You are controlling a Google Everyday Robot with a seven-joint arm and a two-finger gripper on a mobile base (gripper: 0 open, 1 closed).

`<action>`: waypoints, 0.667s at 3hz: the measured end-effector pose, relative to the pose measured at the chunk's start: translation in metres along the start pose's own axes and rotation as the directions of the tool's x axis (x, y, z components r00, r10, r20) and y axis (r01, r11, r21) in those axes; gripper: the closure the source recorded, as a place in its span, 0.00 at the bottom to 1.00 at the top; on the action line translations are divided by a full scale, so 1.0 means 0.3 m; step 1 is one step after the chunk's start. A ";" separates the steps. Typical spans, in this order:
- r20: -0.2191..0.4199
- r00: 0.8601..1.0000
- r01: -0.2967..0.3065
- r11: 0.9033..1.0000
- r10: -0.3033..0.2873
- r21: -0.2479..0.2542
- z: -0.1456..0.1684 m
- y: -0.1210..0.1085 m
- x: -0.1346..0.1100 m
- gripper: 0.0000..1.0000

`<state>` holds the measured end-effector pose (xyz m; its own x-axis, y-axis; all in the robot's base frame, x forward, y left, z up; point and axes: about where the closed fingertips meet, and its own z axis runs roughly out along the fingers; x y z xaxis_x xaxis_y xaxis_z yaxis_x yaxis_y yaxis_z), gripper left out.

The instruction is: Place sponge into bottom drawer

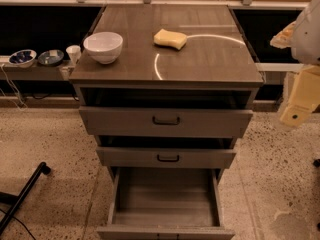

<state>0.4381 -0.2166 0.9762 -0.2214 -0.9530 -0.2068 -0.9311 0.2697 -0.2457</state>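
Take the grey-brown cabinet (pixel 200 82) as your landmark. Around its foot you have a speckled, stone-like floor (pixel 55 144) under warm, dim light. Left of the cabinet, a low shelf (pixel 30 73) carries two blue-patterned bowls (pixel 22 57) and a small white cup (pixel 73 53), with cables (pixel 11 91) hanging below. At the cabinet's lower left a black pole (pixel 25 194) slants across the floor. Behind the cabinet, dark recesses (pixel 45 29) sit under a pale ledge (pixel 50 2). A curved bright reflection (pixel 159 66) crosses its surface (pixel 210 59). Your end effector (pixel 299 104) hangs to the right of the cabinet, apart from it.
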 end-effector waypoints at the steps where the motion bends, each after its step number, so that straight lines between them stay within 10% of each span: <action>1: 0.000 1.000 0.000 1.000 0.000 0.000 0.000 0.000 0.000 0.00; 2: 0.038 0.999 0.038 0.999 -0.038 -0.017 0.027 -0.087 -0.052 0.00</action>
<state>0.4682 -0.2076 0.9782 -0.1748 -0.9565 -0.2335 -0.9437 0.2304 -0.2374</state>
